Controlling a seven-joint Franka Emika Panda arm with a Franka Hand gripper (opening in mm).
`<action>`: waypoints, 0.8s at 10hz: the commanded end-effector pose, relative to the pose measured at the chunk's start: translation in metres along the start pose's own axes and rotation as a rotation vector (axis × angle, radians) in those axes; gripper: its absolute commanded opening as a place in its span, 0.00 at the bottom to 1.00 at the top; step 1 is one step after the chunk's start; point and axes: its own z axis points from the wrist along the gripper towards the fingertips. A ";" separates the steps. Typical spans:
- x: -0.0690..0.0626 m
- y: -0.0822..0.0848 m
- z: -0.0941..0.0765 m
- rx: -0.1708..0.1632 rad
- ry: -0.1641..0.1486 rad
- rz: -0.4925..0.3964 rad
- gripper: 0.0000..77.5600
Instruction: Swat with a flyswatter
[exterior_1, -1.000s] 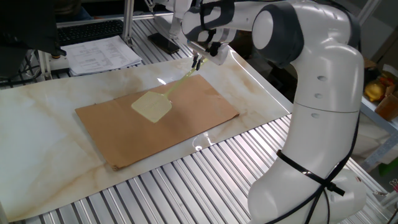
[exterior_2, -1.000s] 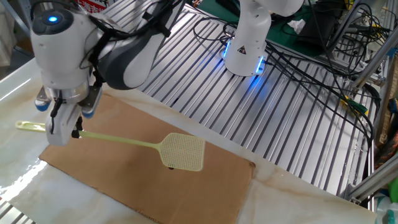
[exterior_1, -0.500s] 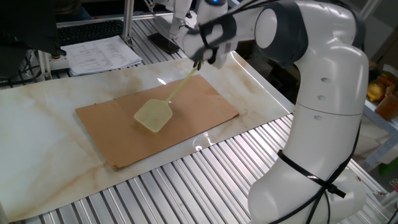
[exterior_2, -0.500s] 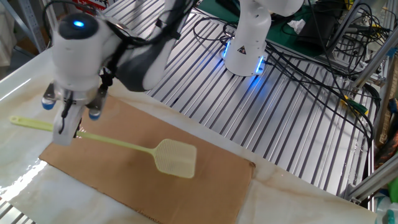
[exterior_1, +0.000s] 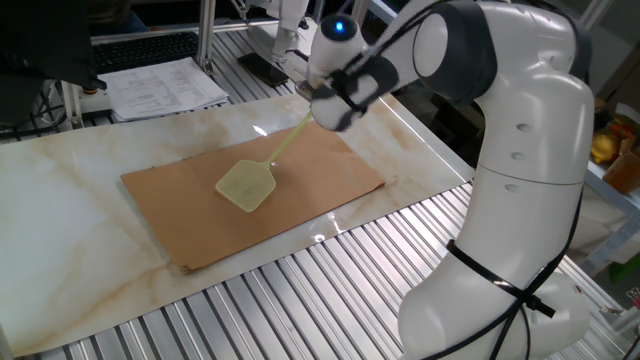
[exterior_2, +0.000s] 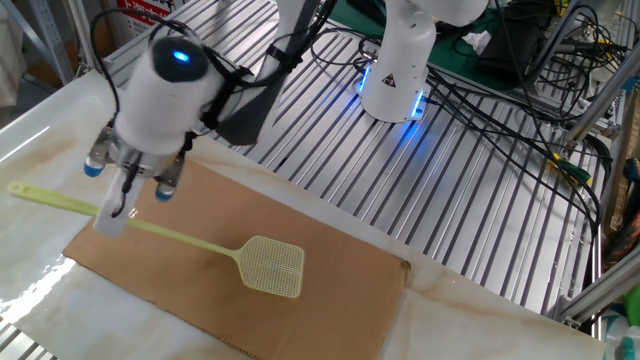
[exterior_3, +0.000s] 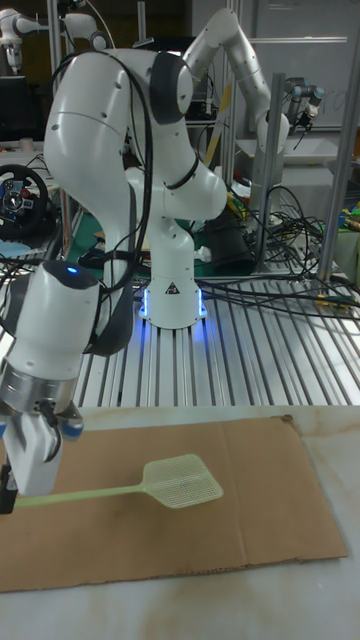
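Note:
The pale yellow-green flyswatter lies slanted over the brown cardboard sheet. Its mesh head is low on the middle of the sheet, touching it or just above; I cannot tell which. My gripper is shut on the long thin handle near its middle, at the sheet's edge. A long piece of handle sticks out past the fingers. In the tall fixed view the gripper is at the far left, with the flyswatter head to its right over the cardboard sheet. In one fixed view the wrist partly hides the gripper.
The cardboard rests on a marble-look board over a slatted aluminium table. Papers lie at the back left. My arm's base glows blue, with cables beside it. Another robot arm stands behind.
The wrist has tilted and swung, bringing the flyswatter head down from above the sheet to the cardboard. The grip on the handle has held.

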 end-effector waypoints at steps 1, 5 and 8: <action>0.000 0.002 0.002 -0.005 0.010 0.006 0.01; 0.000 0.002 0.002 0.075 0.303 -0.016 0.01; 0.000 0.002 0.000 0.114 0.383 -0.034 0.01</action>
